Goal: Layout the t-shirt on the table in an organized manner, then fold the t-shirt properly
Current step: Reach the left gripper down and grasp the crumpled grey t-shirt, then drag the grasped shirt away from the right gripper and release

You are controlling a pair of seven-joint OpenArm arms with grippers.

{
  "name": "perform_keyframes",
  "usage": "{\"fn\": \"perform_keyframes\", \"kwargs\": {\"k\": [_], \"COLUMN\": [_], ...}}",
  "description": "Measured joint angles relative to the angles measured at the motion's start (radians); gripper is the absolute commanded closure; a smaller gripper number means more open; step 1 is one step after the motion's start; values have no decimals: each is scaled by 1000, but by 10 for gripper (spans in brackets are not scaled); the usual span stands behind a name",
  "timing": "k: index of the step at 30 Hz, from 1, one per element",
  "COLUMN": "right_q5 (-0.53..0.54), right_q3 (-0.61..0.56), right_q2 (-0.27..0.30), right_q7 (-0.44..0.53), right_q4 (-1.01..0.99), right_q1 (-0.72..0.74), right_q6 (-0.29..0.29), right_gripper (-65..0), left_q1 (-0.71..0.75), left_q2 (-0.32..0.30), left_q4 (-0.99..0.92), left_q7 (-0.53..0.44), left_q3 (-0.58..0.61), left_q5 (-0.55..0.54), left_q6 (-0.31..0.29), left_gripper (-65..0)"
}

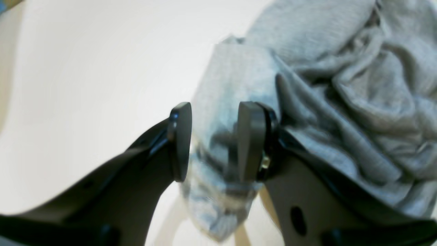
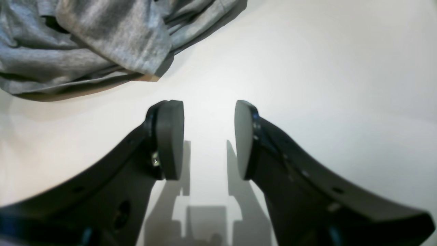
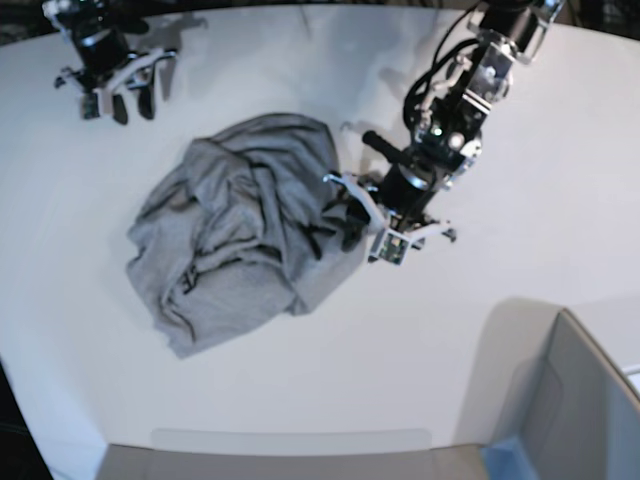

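In the base view, the right gripper (image 3: 130, 100) hovers at the far left with its jaws apart and nothing between them, the white table (image 2: 307, 68) bare beneath it and the t-shirt (image 3: 240, 220) lying well off to its side. The shirt (a crumpled grey heap) sits mid-table. The left gripper (image 1: 213, 141) is at the heap's right edge, jaws parted above the cloth, with nothing between them.

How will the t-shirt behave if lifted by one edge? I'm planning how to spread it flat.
The t-shirt lies crumpled in soft folds, so it will probably drape limply rather than hold shape. A flap lies limp on the table below the left gripper fingers, suggesting thin, light cloth. On the smooth table it may slide and bunch.
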Motion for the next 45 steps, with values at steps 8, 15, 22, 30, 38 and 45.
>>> {"fn": "perform_keyframes", "kwargs": {"k": [8,15,22,30,38,45], "right_q5": [0,0,0,0,0,0], "right_q3": [0,0,0,0,0,1], "right_q2": [-23,-23,-25,-25,-24,-54], "right_q7": [0,0,0,0,0,-1], "right_q4": [0,0,0,0,0,-2], "right_q1": [0,0,-6,-6,-2,3], "right_q6": [0,0,0,0,0,-3], "right_gripper": [-248,-248,-248,-248,-248,-248], "left_q1": [1,-38,-95,-122,-174,-167], "left_q2": [0,3,4,3,28,35], "left_q4": [-1,-62,-146,-232,-142,25], "left_q7": [39,39,37,59,164,54], "left_q3": [80,130,130,135,129,27], "left_q5": [66,121,124,121,113,105], "left_q6": [2,2,0,-3,2,0], "left_gripper": [-235,-235,-235,-45,0,0]}}
